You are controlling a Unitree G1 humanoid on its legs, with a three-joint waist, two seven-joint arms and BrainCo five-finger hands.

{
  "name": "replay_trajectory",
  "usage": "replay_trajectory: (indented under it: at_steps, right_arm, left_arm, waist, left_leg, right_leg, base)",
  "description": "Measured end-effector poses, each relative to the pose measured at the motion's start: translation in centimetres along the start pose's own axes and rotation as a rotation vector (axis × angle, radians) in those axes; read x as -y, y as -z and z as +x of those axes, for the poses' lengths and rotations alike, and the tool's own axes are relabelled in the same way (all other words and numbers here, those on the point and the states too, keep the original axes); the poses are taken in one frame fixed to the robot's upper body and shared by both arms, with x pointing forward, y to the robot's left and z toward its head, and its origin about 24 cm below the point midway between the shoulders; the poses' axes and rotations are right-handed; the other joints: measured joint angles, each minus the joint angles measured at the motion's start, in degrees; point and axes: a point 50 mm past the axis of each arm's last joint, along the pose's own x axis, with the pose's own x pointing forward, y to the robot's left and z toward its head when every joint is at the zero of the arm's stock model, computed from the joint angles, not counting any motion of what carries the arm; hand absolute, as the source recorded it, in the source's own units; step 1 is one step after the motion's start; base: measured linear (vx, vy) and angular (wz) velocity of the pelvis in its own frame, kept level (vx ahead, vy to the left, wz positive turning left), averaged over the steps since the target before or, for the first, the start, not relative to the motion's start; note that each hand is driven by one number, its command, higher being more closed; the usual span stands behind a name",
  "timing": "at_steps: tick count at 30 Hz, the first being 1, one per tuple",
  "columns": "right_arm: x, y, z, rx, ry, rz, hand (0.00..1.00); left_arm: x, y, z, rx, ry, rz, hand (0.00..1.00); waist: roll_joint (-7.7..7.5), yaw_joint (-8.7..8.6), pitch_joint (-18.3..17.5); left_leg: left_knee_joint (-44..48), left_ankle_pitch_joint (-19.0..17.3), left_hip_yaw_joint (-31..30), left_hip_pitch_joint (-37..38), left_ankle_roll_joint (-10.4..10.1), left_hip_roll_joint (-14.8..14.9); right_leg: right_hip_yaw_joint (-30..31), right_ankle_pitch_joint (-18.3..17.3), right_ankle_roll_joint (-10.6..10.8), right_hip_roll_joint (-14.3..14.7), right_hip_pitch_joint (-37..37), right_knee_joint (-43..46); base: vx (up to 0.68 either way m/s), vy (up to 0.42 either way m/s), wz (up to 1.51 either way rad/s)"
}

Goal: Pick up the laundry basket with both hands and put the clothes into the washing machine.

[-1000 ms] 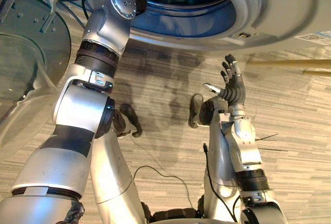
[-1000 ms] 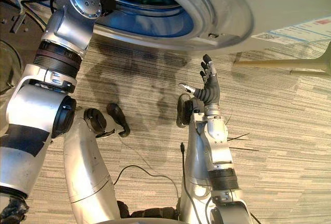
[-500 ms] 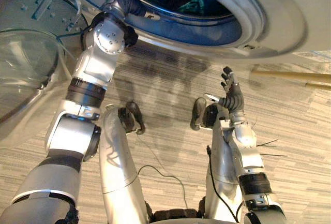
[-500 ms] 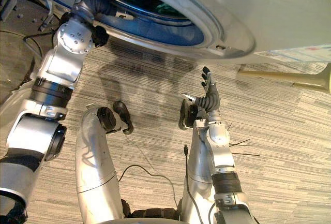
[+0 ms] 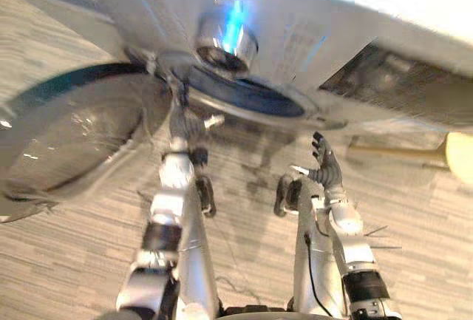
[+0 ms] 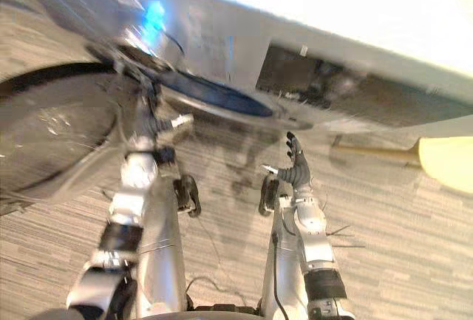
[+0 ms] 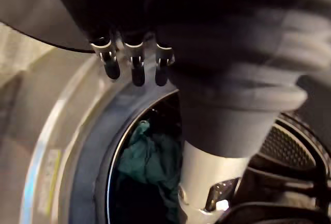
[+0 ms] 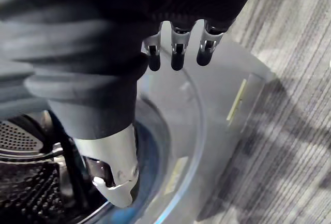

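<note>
1. Grey striped floor (image 5: 421,216) runs under one silver-grey front-loading washing machine (image 5: 318,39), which crosses the far side of the scene.
2. One round chrome knob (image 5: 225,39) on the machine front glows blue.
3. One round glass door (image 5: 66,139) stands swung open to the left of the dark, blue-rimmed opening (image 5: 247,98).
4. Inside the opening is one perforated metal drum (image 7: 295,146), and in it lies one crumpled teal cloth (image 7: 142,157), the only garment I can make out.
5. Two hands are up, one on each side.
6. The left hand (image 5: 185,122) reaches to the near left rim of the opening. Its wrist view has the dark-tipped fingers (image 7: 137,68) straight and released over the grey rim, with the teal cloth beyond them and nothing in its grasp.
7. The right hand (image 5: 324,166) is raised over the floor in front of the machine, right of the opening. Its fingers (image 8: 177,54) are spread straight, released and touching nothing.
8. At the far right, one pale yellow object (image 5: 460,156) with a tan bar beside it sits by the machine, too blurred to identify.
</note>
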Motion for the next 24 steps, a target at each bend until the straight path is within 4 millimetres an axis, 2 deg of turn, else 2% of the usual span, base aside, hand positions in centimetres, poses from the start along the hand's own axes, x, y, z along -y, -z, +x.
replay_trajectory:
  at_steps: [1,2,3,4,7,10,13,18,22,24]
  right_arm:
    - [0.0,0.7,-0.2,-0.028,0.002,-0.003,0.00]
    - [0.2,1.8,-0.9,-0.076,0.008,-0.007,0.00]
    - [0.2,2.6,-1.3,-0.110,0.017,-0.009,0.00]
    - [0.4,4.0,-2.0,-0.169,0.028,-0.010,0.00]
    - [0.3,6.6,-3.4,-0.293,0.039,-0.008,0.00]
    - [0.7,10.2,-5.4,-0.476,0.043,-0.027,0.00]
    - [1.5,12.3,-7.0,-0.591,0.077,-0.018,0.00]
    - [2.5,14.2,-9.3,-0.704,0.119,-0.004,0.00]
    - [2.8,14.4,-9.5,-0.720,0.124,0.008,0.00]
    - [3.0,14.5,-9.4,-0.725,0.123,0.007,0.00]
  left_arm:
    - [-0.3,1.2,-0.5,-0.049,0.000,-0.012,0.00]
    - [-0.7,3.4,-1.7,-0.139,-0.002,-0.025,0.00]
    - [-1.0,4.9,-2.7,-0.202,-0.011,-0.028,0.00]
    - [-1.5,7.2,-4.4,-0.301,-0.017,-0.029,0.00]
    - [-2.3,10.6,-6.9,-0.462,-0.020,-0.007,0.00]
    - [-3.7,14.0,-9.9,-0.656,-0.022,0.056,0.00]
    - [-5.3,15.1,-11.0,-0.729,-0.021,0.152,0.00]
    - [-7.0,15.6,-12.0,-0.779,-0.030,0.225,0.00]
    - [-7.0,16.1,-12.7,-0.820,-0.033,0.225,0.00]
    - [-6.4,16.3,-12.8,-0.824,-0.021,0.215,0.00]
  waist:
    - [-0.06,0.09,-0.1]
    - [0.00,0.05,-1.2]
    - [-0.01,0.08,-2.6]
    - [0.02,0.14,-4.7]
    - [0.16,0.14,-8.3]
    - [1.00,-0.23,-11.8]
    - [2.08,-0.50,-12.7]
    - [2.22,-1.46,-15.3]
    - [2.03,-1.63,-15.6]
    - [2.09,-1.69,-15.6]
  left_leg:
    - [-2.5,0.9,0.3,3.0,-0.2,-0.3]
    - [-7.2,2.3,1.1,7.9,-0.3,-0.3]
    - [-10.5,3.4,1.7,10.7,-0.4,-0.3]
    - [-15.8,5.2,3.1,15.2,-0.4,-0.4]
    - [-24.8,8.3,5.3,22.1,-0.4,-0.6]
    - [-38.3,14.1,7.6,31.1,-0.3,-2.4]
    - [-46.2,17.4,9.3,37.2,-0.2,-3.5]
    - [-50.2,18.3,9.9,42.8,-0.4,-4.6]
    - [-50.0,18.3,10.2,44.0,-0.3,-4.9]
    - [-49.4,18.2,5.8,42.8,-0.3,-5.6]
  right_leg:
    - [-0.4,0.6,0.2,0.0,2.9,-2.2]
    - [-1.3,2.0,0.1,0.3,7.7,-6.7]
    - [-1.6,3.3,0.2,0.8,10.4,-10.1]
    - [-2.0,5.3,0.5,1.3,14.4,-15.3]
    - [-2.0,9.2,1.0,2.8,20.8,-25.1]
    - [-1.7,15.6,1.7,4.2,29.0,-39.1]
    - [-1.4,19.8,2.2,4.9,34.8,-47.7]
    - [-1.4,22.3,2.5,5.8,41.4,-54.2]
    - [1.4,23.6,2.3,6.1,41.7,-55.3]
    - [4.5,24.9,2.5,6.1,39.3,-55.3]
  base:
    - [0.15,-0.053,0.15]
    - [0.13,-0.022,0.03]
    - [0.16,-0.003,-0.09]
    - [0.14,0.012,-0.16]
    - [0.12,0.031,-0.22]
    - [0.14,0.052,-0.16]
    - [0.09,0.050,-0.19]
    - [0.04,0.043,-0.03]
    - [-0.02,0.007,-0.29]
    - [-0.06,-0.007,-0.57]
